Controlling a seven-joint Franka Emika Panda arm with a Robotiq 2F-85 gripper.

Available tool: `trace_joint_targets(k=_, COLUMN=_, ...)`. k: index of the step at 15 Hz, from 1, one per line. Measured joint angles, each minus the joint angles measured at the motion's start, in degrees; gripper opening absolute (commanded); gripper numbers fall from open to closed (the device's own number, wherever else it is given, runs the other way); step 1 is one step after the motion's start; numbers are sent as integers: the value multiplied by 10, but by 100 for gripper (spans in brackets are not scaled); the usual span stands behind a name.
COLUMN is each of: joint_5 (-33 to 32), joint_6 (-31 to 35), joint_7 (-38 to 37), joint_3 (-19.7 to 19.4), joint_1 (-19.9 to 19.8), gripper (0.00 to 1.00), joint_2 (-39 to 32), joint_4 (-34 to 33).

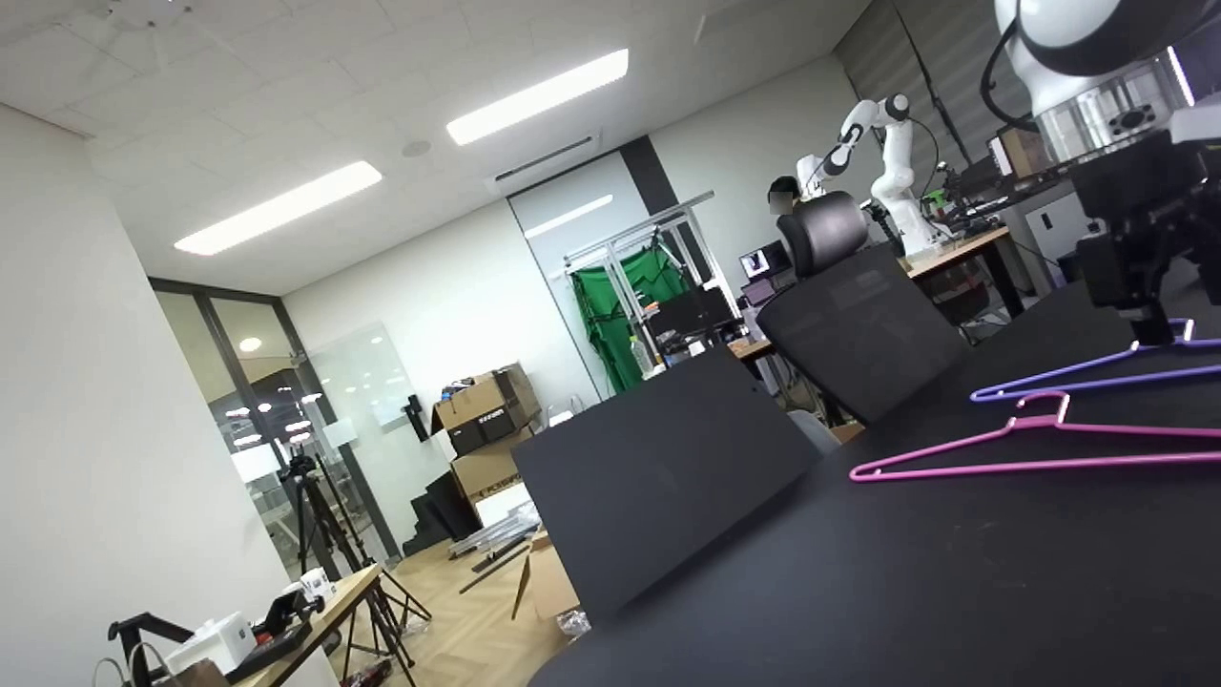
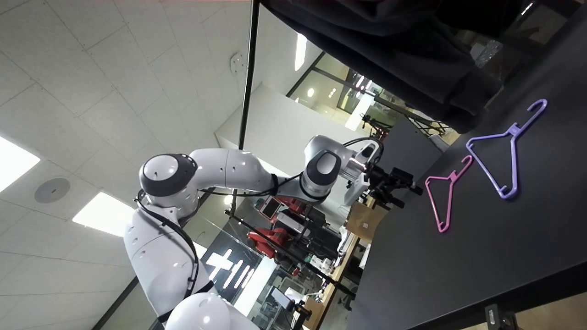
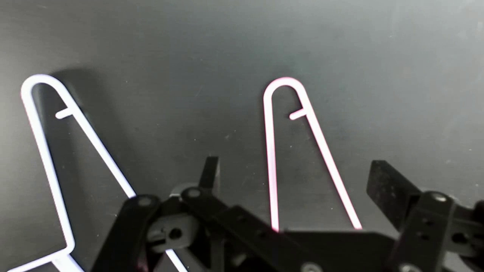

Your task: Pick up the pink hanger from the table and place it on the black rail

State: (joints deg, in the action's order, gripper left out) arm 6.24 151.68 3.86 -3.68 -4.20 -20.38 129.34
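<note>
Claw (image 3: 297,175) spread wide and gripping nothing, I had 2 bars of the pink hanger (image 2: 453,177) framed within its gap, the hanger lying on the black tabletop (image 1: 858,592). I judged it light, stiff and slick; pinching 1 slim bar, hook left free, seemed wisest. Close beside, the violet hanger (image 2: 514,130) could snag.

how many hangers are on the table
2: in the wrist view, the pink hanger just right of centre and the purple hanger at the left. No others show.
</note>
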Motion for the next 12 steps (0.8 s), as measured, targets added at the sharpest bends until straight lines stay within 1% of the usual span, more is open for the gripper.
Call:
trace_joint_targets(k=4, joint_5=6, joint_6=56, joint_7=-31, joint_3=-5, joint_1=-1, gripper=100, joint_2=-51, joint_4=-14)
trace_joint_targets(k=12, joint_5=6, joint_6=78, joint_7=-63, joint_3=-9, joint_1=-2, gripper=100, joint_2=-123, joint_4=-56)
